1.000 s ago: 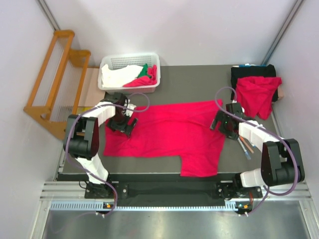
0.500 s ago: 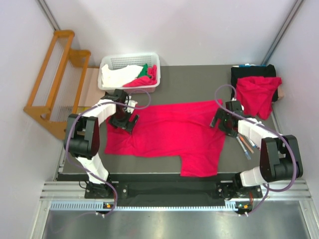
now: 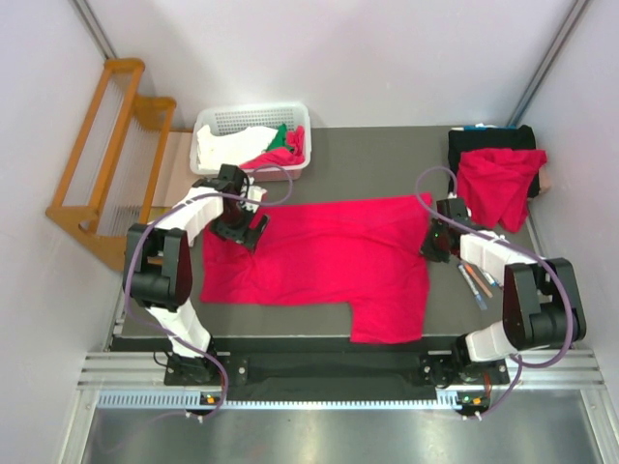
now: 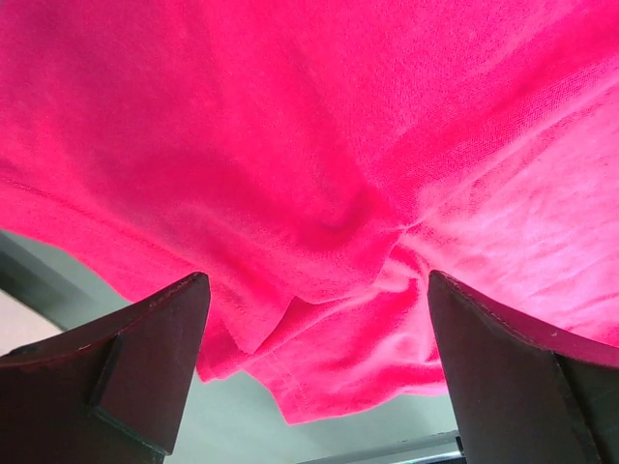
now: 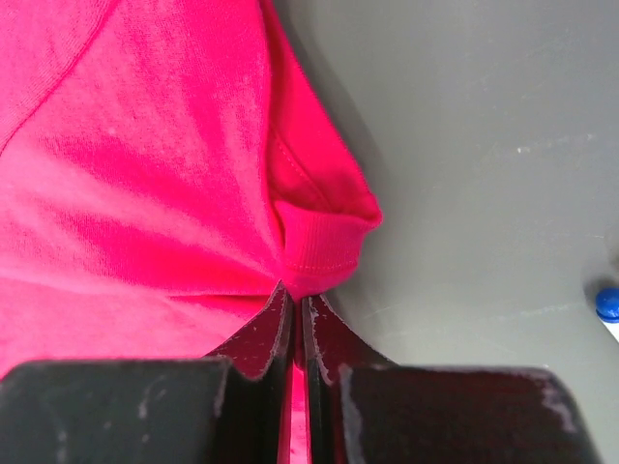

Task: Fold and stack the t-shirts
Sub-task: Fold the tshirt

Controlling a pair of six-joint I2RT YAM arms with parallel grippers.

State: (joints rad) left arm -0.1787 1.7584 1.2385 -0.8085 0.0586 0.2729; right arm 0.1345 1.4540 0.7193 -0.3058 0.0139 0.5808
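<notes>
Crimson t-shirt (image 3: 329, 261) lies spread flat on the dark table (image 3: 387, 155) in the top view, between my two arms. A second t-shirt (image 3: 498, 184) sits crumpled at the far right corner. My left gripper (image 3: 242, 230) is over the spread one's far left corner, my right gripper (image 3: 437, 242) at its right edge.

From my left wrist, my fingers (image 4: 145, 367) stand wide apart, with a bunched fold of red cloth between them.

From my right wrist, my jaws are pressed together, pinching the neckline edge, with bare table beside it.

A robot lab cell (plain white walls (image 3: 387, 58) close round) with a dark table (image 3: 377, 159) on aluminium rails (image 3: 106, 367).
</notes>
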